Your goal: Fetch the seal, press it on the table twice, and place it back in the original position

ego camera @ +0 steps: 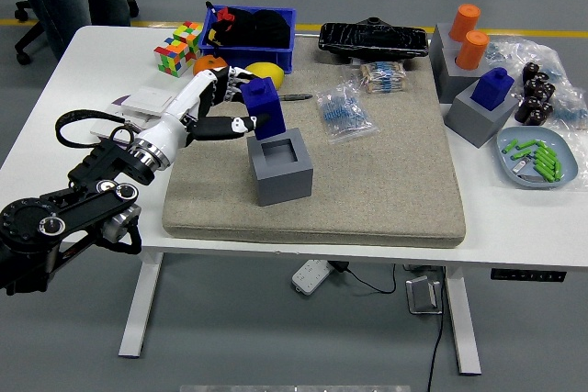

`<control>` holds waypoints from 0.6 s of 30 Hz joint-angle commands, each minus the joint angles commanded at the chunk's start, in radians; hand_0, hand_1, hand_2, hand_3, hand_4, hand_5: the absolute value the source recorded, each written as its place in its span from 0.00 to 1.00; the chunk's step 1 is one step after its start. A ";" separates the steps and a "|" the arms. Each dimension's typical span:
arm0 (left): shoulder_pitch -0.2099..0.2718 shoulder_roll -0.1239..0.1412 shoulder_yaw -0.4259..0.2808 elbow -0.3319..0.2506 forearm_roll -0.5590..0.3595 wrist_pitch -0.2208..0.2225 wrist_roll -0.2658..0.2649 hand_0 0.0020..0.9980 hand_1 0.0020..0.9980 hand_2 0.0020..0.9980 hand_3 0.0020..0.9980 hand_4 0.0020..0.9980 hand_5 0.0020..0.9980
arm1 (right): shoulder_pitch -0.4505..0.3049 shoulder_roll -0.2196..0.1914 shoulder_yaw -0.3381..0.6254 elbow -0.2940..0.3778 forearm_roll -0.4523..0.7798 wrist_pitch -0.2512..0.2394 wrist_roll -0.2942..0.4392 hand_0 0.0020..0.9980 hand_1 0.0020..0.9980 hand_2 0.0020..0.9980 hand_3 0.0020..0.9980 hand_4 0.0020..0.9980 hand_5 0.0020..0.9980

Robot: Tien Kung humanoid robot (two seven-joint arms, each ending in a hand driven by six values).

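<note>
Beige mat (386,181); seal (262,107) in left hand (216,107)

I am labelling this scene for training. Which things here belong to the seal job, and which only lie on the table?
Belong to the job:
- blue seal, held by the left hand
- grey holder block, its socket empty
- beige mat

Only lying about:
- orange
- lemon
- pen
- Rubik's cube
- blue bin
- second blue seal in its holder
</note>
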 joint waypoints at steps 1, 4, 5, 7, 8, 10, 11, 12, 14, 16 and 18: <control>-0.008 -0.009 0.018 0.011 -0.002 -0.002 0.001 0.62 0.43 0.41 0.57 0.65 0.00 | 0.001 0.000 0.000 0.000 0.000 0.000 0.000 0.72 0.68 0.65 0.61 0.71 0.52; -0.020 -0.024 0.043 0.032 -0.012 -0.003 0.000 0.62 0.43 0.41 0.57 0.65 0.00 | 0.002 0.000 0.001 0.000 0.000 0.000 0.000 0.72 0.68 0.65 0.61 0.71 0.52; -0.025 -0.032 0.057 0.044 -0.017 -0.002 -0.001 0.62 0.43 0.41 0.57 0.65 0.00 | 0.002 0.000 0.001 -0.001 0.001 0.000 -0.001 0.72 0.68 0.65 0.61 0.71 0.52; -0.030 -0.042 0.068 0.058 -0.021 -0.001 -0.003 0.62 0.43 0.41 0.58 0.65 0.00 | 0.001 0.000 0.002 -0.001 0.000 0.000 -0.001 0.72 0.68 0.65 0.61 0.71 0.52; -0.034 -0.050 0.077 0.069 -0.026 0.002 -0.005 0.62 0.43 0.41 0.58 0.65 0.00 | 0.001 0.000 0.000 -0.002 0.001 0.001 -0.001 0.72 0.68 0.65 0.61 0.71 0.52; -0.038 -0.062 0.089 0.084 -0.030 0.007 -0.009 0.62 0.43 0.41 0.58 0.65 0.00 | 0.001 -0.001 -0.002 -0.002 0.001 0.001 -0.001 0.72 0.68 0.65 0.61 0.71 0.52; -0.039 -0.068 0.094 0.091 -0.032 0.008 -0.009 0.62 0.43 0.41 0.58 0.65 0.00 | 0.001 -0.001 -0.002 -0.002 0.001 0.001 -0.001 0.72 0.68 0.65 0.61 0.71 0.52; -0.040 -0.075 0.101 0.101 -0.035 0.010 -0.011 0.62 0.43 0.41 0.58 0.65 0.00 | 0.002 -0.001 -0.003 -0.002 0.001 0.000 -0.001 0.72 0.68 0.65 0.61 0.71 0.52; -0.039 -0.083 0.108 0.113 -0.037 0.012 -0.012 0.62 0.43 0.41 0.58 0.65 0.00 | 0.002 -0.001 -0.004 -0.001 0.003 0.000 0.000 0.72 0.68 0.65 0.61 0.71 0.52; -0.035 -0.091 0.112 0.126 -0.043 0.016 -0.015 0.62 0.43 0.41 0.58 0.65 0.00 | 0.003 0.000 -0.005 -0.001 0.002 0.000 0.000 0.72 0.68 0.65 0.61 0.71 0.52; -0.032 -0.096 0.114 0.135 -0.047 0.018 -0.018 0.62 0.43 0.41 0.58 0.65 0.00 | 0.002 0.000 -0.006 0.000 0.003 0.000 0.000 0.72 0.68 0.65 0.61 0.71 0.52</control>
